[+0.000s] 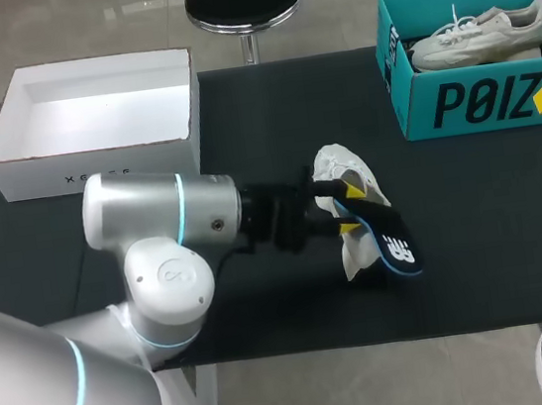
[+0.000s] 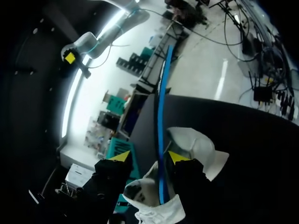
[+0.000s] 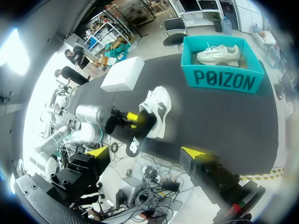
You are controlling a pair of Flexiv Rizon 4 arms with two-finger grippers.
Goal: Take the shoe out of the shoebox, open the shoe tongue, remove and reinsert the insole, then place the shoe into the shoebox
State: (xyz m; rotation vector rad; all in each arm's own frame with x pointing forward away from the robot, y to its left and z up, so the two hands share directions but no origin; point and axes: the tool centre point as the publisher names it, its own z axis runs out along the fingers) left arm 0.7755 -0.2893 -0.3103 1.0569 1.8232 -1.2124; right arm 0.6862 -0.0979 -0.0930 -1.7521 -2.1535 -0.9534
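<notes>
Black tabletop point(image 1: 495, 233) bearing two boxes. Shoe point(image 1: 345, 175), white, lies near the shoebox point(image 1: 477, 100), on the side facing the white box point(image 1: 92, 136). Its long axis runs from the far edge toward the robot; the toe end cannot be told. Insole point(image 1: 393, 238), black, slants out of the shoe toward the near edge. Left hand point(image 1: 351, 207) is at the insole; whether it grasps cannot be told. Right hand point(image 3: 147, 151) is released and holds nothing. The shoebox contains a second shoe point(image 1: 479, 35), lengthwise, toe toward the white box.
</notes>
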